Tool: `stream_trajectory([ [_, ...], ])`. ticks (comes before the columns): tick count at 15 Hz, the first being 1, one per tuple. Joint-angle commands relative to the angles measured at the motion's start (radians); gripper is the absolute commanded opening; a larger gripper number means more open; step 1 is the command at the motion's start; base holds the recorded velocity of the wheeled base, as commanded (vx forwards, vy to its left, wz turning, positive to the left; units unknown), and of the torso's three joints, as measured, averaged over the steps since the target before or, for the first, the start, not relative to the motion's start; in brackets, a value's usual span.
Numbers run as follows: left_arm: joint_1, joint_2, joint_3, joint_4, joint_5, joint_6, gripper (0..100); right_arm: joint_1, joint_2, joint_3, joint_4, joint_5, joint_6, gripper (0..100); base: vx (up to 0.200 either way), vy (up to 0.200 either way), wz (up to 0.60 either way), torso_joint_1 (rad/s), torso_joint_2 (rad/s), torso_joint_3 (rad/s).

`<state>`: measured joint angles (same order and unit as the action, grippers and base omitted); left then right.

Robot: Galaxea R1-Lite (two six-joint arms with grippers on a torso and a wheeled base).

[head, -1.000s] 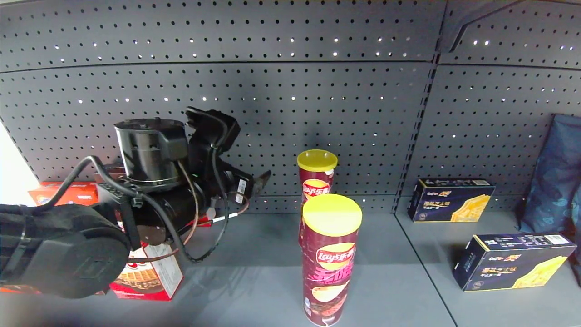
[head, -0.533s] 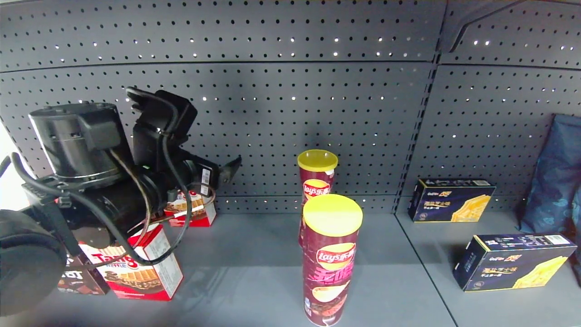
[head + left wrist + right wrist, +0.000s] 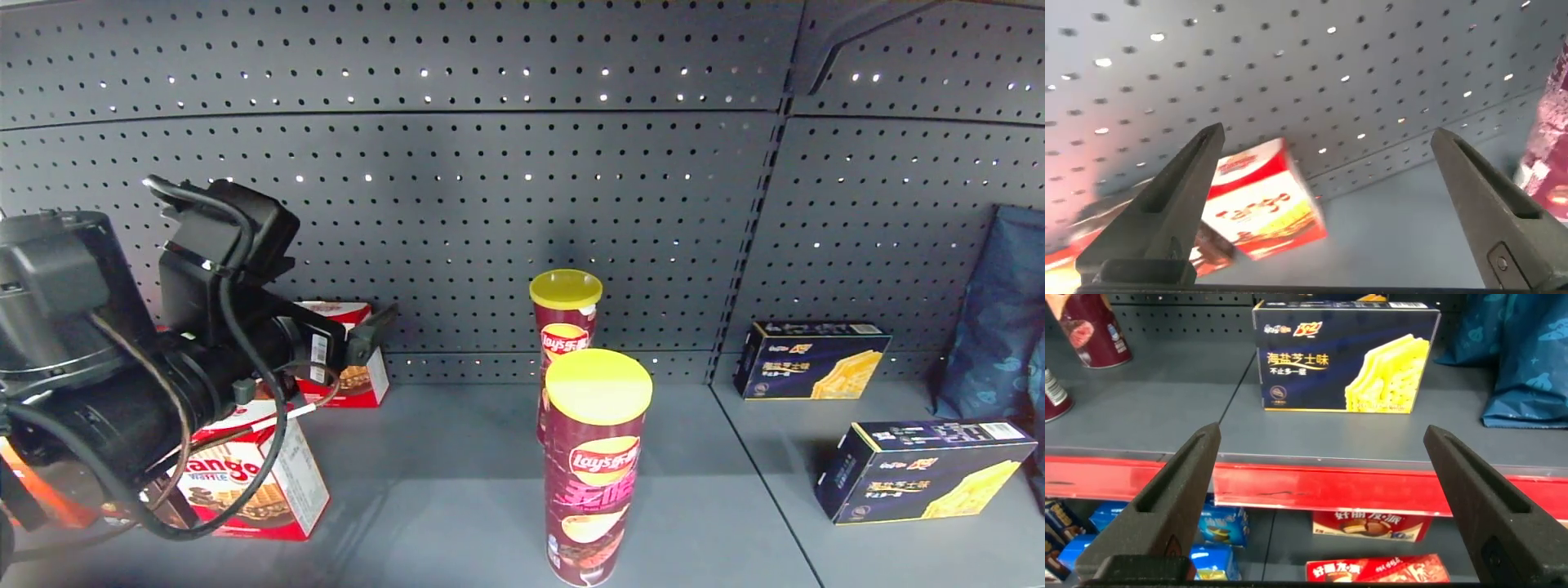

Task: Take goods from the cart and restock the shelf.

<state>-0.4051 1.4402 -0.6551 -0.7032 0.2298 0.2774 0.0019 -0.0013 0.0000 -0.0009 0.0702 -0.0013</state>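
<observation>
Left gripper [image 3: 1327,133] hangs with fingers spread wide and empty; the red wafer box [image 3: 347,359] stands at the back of the shelf [image 3: 457,490], about 9 o'clock from the rear chip can [image 3: 567,318]. To do this well, I'd back straight out without clipping it. The right wrist view adds the right gripper [image 3: 1323,431], also agape and empty, facing a dark blue wafer box [image 3: 1343,355] with lower-tier boxes [image 3: 1372,527] beneath.
</observation>
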Motion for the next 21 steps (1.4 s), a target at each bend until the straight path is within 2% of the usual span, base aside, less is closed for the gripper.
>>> stream_trajectory([
  [1,0.014,-0.029,0.031,-0.002,0.000,0.005,100,0.000,0.007,0.000,0.001,-0.001,-0.002,100,0.000,0.000,0.00,0.000,0.00,0.000],
  [2,0.015,-0.030,0.035,-0.004,0.002,0.005,100,0.006,0.009,0.000,0.001,-0.003,-0.005,100,0.000,0.000,0.00,0.000,0.00,0.000],
  [3,0.017,-0.038,0.031,-0.004,0.000,0.005,100,0.009,0.026,-0.080,-0.030,-0.004,0.027,100,0.000,0.000,0.00,0.000,0.00,0.000],
  [4,0.017,-0.040,0.035,-0.004,0.000,0.005,100,0.021,0.208,-0.275,-0.070,-0.013,0.078,100,0.000,0.000,0.00,0.000,0.00,0.000],
  [5,0.017,-0.037,0.034,-0.006,0.000,0.005,100,0.029,0.334,-0.350,-0.057,-0.012,0.110,100,0.000,0.000,0.00,0.000,0.00,0.000],
  [7,0.017,-0.037,0.022,-0.004,-0.001,0.005,100,0.032,0.385,-0.399,-0.028,0.071,-0.013,100,0.000,0.000,0.00,0.000,0.00,0.000],
  [9,0.017,-0.037,0.017,0.001,-0.001,0.016,100,0.072,0.567,-0.551,-0.008,0.192,-0.020,100,0.000,0.000,0.00,0.000,0.00,0.000],
  [10,0.017,-0.037,0.025,-0.001,0.000,0.023,100,0.109,0.667,-0.607,-0.008,0.211,-0.036,100,0.000,0.000,0.00,0.000,0.00,0.000],
  [11,0.015,-0.037,0.025,-0.002,0.000,0.023,100,0.156,0.728,-0.632,-0.008,0.209,-0.063,100,0.000,0.000,0.00,0.000,0.00,0.000],
  [12,0.015,-0.035,0.022,-0.004,0.000,0.023,100,0.242,0.811,-0.634,-0.011,0.194,-0.100,100,0.000,0.000,0.00,0.000,0.00,0.000],
  [14,0.017,-0.032,0.017,-0.006,0.002,0.023,100,0.342,0.902,-0.614,-0.013,0.164,-0.105,100,0.000,0.000,0.00,0.000,0.00,0.000],
  [16,0.017,-0.032,0.014,-0.007,0.002,0.020,100,0.483,1.028,-0.574,-0.087,0.095,-0.100,100,0.000,0.000,0.00,0.000,0.00,0.000],
  [18,0.019,-0.034,0.011,-0.006,0.002,0.019,100,0.538,1.132,-0.554,-0.191,0.054,-0.097,100,0.000,0.000,0.00,0.000,0.00,0.000],
  [21,0.017,-0.015,-0.003,-0.009,0.000,0.019,100,0.581,1.218,-0.566,-0.203,0.002,-0.059,100,0.000,0.000,0.00,0.000,0.00,0.000],
])
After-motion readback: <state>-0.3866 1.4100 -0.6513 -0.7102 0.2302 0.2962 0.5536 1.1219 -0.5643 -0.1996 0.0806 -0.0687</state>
